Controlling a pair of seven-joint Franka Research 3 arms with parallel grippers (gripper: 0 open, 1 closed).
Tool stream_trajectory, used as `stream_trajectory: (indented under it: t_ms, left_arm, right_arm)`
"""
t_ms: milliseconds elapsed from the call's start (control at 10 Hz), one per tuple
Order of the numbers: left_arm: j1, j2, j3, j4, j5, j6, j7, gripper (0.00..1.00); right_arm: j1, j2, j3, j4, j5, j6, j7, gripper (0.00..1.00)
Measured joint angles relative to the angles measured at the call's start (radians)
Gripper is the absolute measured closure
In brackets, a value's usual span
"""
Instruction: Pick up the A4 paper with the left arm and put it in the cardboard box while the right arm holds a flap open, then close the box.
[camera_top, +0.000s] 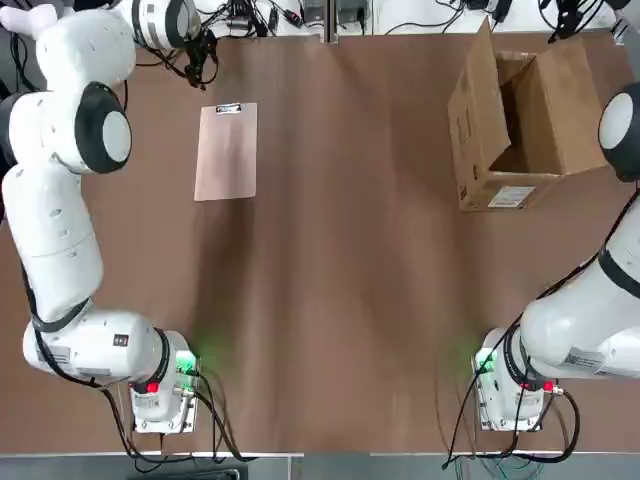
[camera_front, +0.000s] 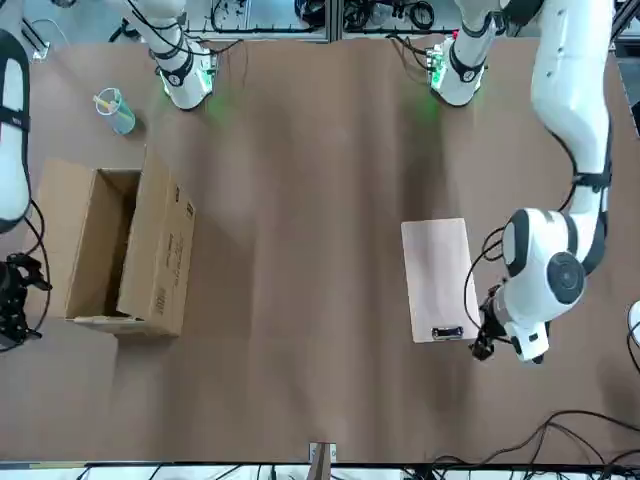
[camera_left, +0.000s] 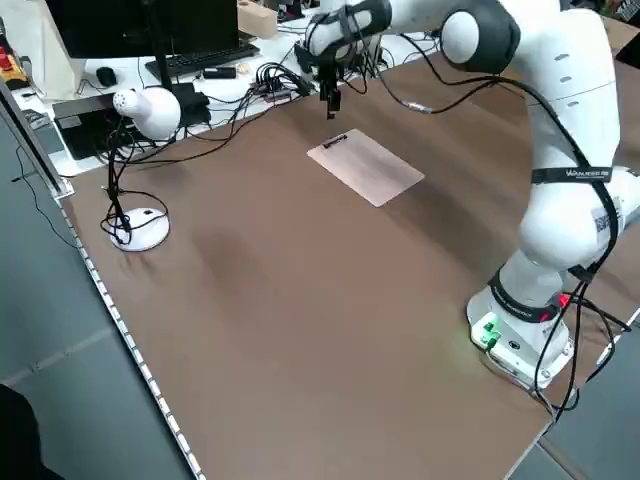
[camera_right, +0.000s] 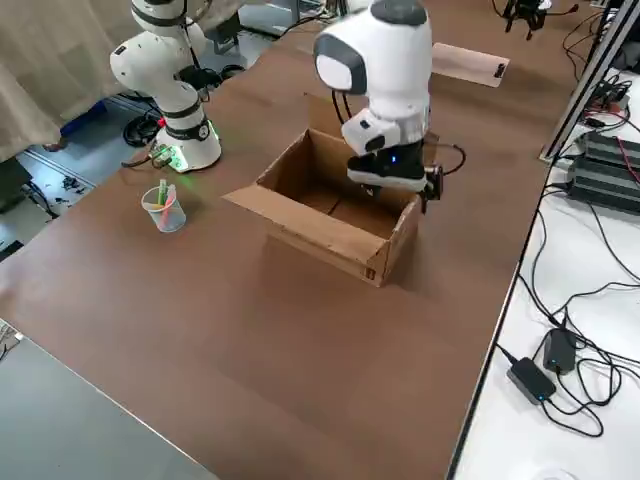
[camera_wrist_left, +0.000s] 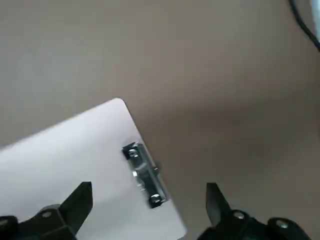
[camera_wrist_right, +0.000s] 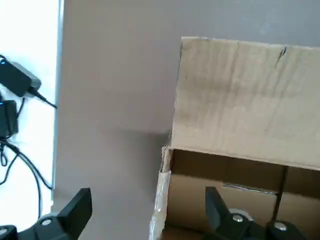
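Note:
The pinkish-tan A4 paper (camera_top: 226, 152) lies flat on the table's far left, its metal clip (camera_top: 228, 108) at the far short end. My left gripper (camera_top: 203, 55) hovers open just past that clip end; in the left wrist view the clip (camera_wrist_left: 143, 174) shows between the spread fingers (camera_wrist_left: 80, 201) of the left gripper (camera_wrist_left: 148, 206). The cardboard box (camera_top: 520, 120) stands open at the far right, one long flap (camera_front: 160, 250) upright, white label (camera_top: 512, 196) on its near end. My right gripper (camera_wrist_right: 147, 210) is open at the box's outer side, over a corner.
A clear cup with pens (camera_front: 115, 110) stands near the right arm's base. A white desk lamp (camera_left: 143, 110) and cables lie just inside the table's left edge. A power adapter (camera_right: 530, 378) sits on the white bench beyond the far edge.

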Motion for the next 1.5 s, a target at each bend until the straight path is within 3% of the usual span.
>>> stream_trajectory:
  t_ms: [300,1200,1400,1500]
  left_arm:
    - [-0.004,0.074,-0.003,0.008,-0.052,0.023,-0.127,0.00]
    - [-0.029,0.169,-0.004,0.046,-0.075,0.028,-0.104,0.00]
    - [-0.028,0.177,-0.002,0.048,-0.075,0.028,-0.095,0.06]
    - [-0.028,0.178,-0.002,0.048,-0.075,0.028,-0.095,0.13]
  right_arm:
    - [-0.001,0.057,-0.021,-0.001,0.000,0.015,0.017,0.00]
    - [0.013,0.124,-0.021,-0.001,0.000,0.087,0.109,0.00]
    - [0.014,0.136,-0.021,-0.002,0.000,0.101,0.110,0.03]
    - [0.014,0.142,-0.021,-0.002,0.000,0.106,0.110,0.13]
